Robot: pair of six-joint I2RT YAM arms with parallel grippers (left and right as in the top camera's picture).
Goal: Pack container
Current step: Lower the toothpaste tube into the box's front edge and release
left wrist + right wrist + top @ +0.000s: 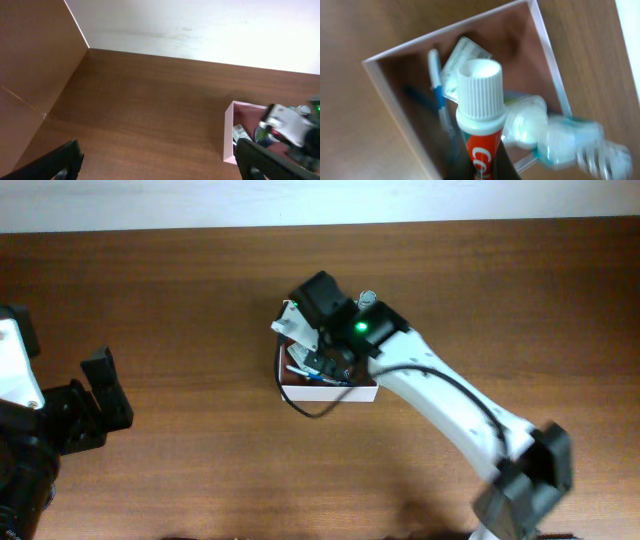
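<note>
Toothpaste tube [480,120] poised over the container [330,392]

The right pincer [318,360] pinches the tube cap-first above the box at mid-counter [200,280], apparently to lower it among the toiletries already inside. The left pincer [157,150], spread wide, sits well apart at the left edge.

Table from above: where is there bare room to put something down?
The widest bare wood lies between the left pincer and the container. The strip behind the container, toward the far edge of the table, is free. Inside the container it is crowded: a toothbrush and small packets lie there, and the right pincer hangs over it gripping a toothpaste tube.
</note>
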